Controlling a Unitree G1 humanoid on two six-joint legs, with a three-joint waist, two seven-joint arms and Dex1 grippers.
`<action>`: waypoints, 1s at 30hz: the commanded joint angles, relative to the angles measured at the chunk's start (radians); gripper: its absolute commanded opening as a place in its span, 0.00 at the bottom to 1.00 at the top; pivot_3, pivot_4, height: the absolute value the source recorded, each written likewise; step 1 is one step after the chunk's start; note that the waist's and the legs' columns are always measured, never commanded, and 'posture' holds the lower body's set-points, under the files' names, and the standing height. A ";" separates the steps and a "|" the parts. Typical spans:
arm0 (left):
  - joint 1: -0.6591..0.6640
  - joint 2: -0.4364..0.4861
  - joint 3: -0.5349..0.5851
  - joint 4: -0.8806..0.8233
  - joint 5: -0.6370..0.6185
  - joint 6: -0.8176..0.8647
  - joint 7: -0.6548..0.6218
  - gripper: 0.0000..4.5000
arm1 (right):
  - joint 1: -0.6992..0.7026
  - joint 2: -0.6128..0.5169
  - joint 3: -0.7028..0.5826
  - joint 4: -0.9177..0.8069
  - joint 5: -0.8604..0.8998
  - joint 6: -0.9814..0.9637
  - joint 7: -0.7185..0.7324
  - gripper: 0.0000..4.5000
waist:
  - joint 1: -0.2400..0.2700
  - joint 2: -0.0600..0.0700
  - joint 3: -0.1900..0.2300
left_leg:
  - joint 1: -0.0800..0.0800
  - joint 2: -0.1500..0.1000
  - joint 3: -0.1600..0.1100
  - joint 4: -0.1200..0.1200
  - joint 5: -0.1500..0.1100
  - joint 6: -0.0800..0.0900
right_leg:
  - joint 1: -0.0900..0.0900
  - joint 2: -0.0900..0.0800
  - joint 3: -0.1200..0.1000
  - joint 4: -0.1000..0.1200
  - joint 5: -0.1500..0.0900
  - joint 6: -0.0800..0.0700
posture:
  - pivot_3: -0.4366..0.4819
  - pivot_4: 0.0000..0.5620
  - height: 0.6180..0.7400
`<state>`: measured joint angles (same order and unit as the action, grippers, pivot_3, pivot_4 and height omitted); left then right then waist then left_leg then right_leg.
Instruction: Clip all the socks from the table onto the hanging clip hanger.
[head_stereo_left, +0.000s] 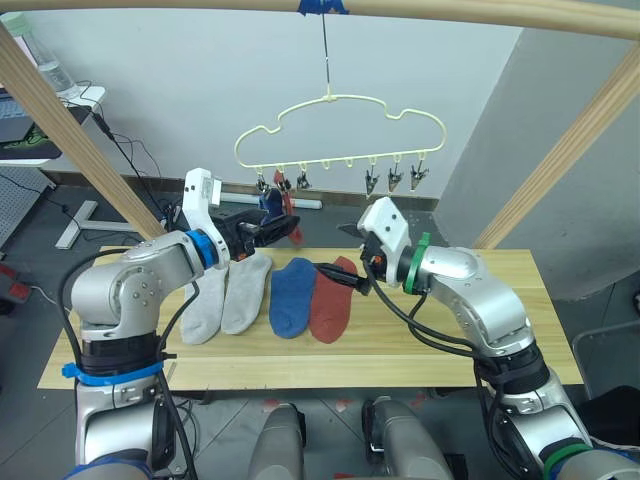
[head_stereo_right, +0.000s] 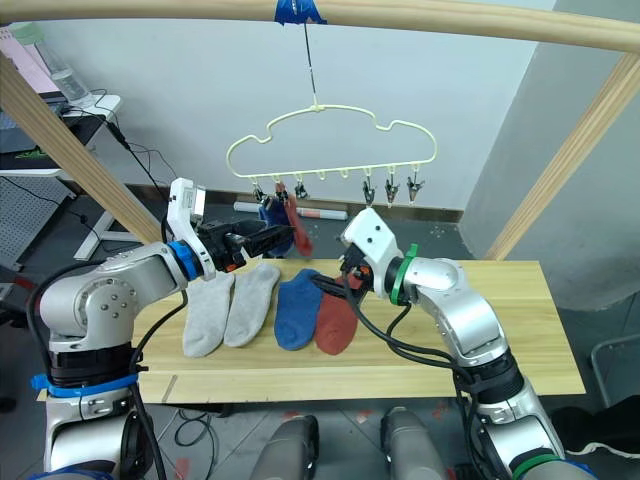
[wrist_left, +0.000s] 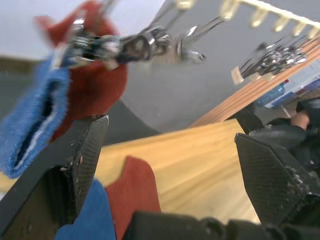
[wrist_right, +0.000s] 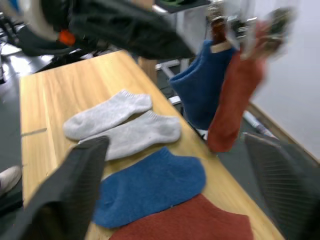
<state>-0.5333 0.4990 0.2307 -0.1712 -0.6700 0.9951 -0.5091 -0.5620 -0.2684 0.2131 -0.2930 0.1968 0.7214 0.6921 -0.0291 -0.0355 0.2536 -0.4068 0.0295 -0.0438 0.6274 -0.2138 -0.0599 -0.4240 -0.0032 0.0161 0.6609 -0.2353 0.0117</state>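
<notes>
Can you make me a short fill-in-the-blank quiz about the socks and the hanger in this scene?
1. The number of socks lying on the table is ____.
2. Beside the rust red sock on the clip hanger hangs a ____ sock.
3. The two socks nearest the left claw on the table are light ____.
4. The right claw hovers over the flat sock coloured ____.

Missing words: four; blue; grey; rust red

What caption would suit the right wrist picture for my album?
Two grey socks, a blue sock and a red sock lie on the table; two more hang clipped above.
</notes>
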 joint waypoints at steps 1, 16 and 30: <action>0.022 -0.030 -0.011 -0.096 0.057 -0.133 0.040 1.00 | 0.017 0.007 -0.103 -0.122 0.101 0.026 -0.017 0.99 | 0.000 0.000 0.000 | 0.000 0.000 0.000 0.000 0.000 0.000 | 0.000 0.000 0.000 0.000 0.000 0.000 | 0.48 0.45 1.00; 0.215 -0.178 -0.163 -0.213 0.253 -0.510 0.090 0.74 | 0.062 -0.037 -0.171 -0.182 0.189 0.014 -0.082 1.00 | 0.000 0.000 0.000 | -0.004 -0.001 -0.004 0.001 0.000 0.000 | -0.001 0.000 -0.001 -0.002 0.000 0.000 | 0.45 0.43 1.00; 0.153 -0.239 -0.218 0.051 0.412 -0.771 0.097 0.68 | 0.049 -0.037 -0.149 -0.172 0.198 -0.027 -0.106 1.00 | -0.001 0.000 0.000 | -0.004 -0.001 -0.004 0.001 0.000 0.001 | -0.001 0.002 -0.003 -0.002 0.000 0.000 | 0.44 0.40 1.00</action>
<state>-0.3665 0.2683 0.0219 -0.1282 -0.2750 0.2733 -0.4063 -0.4952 -0.3069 0.0640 -0.4369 0.3766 0.7140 0.5901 -0.0298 -0.0354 0.2537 -0.4109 0.0288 -0.0479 0.6287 -0.2138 -0.0592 -0.4247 -0.0017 0.0126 0.6592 -0.2352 0.0119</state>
